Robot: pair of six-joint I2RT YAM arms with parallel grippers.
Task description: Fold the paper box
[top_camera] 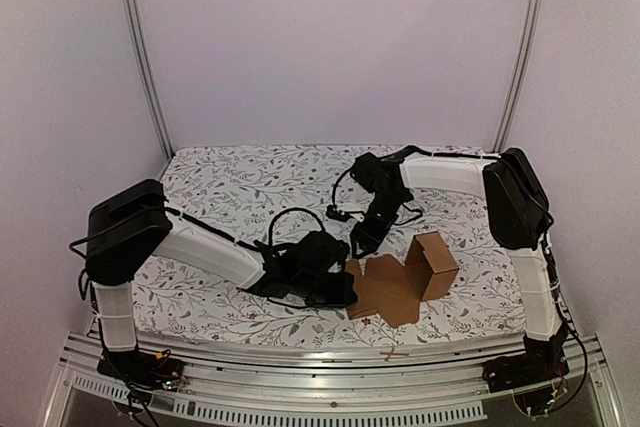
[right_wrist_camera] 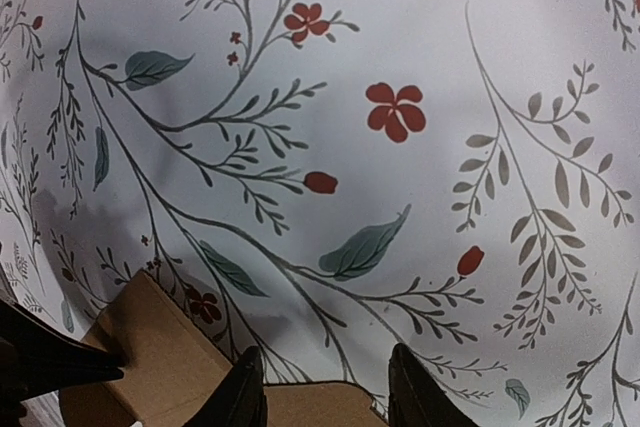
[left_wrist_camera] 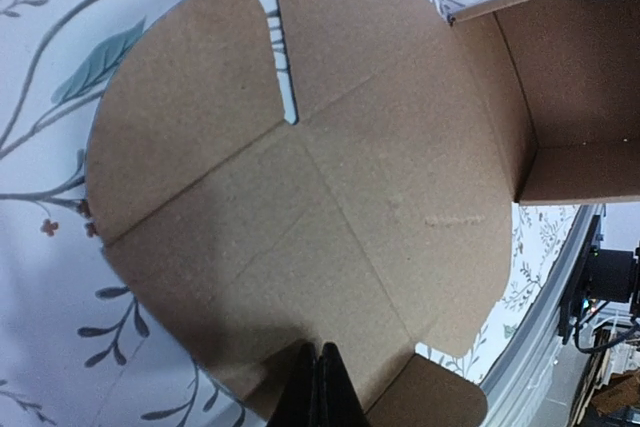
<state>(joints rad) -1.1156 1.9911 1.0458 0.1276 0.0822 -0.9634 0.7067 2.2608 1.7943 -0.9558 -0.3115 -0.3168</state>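
paper box of brown cardboard, half-formed, near-right on flower-printed white tablecloth | flat flaps stretch left from its upright walls toward black left gripper, clenched seemingly on their left edge | black right gripper spread, empty, just far

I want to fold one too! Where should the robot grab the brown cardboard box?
Probably the flat flap at the left end of the paper box, pinching its edge. It is thin and free, while the standing walls are joined to one another.
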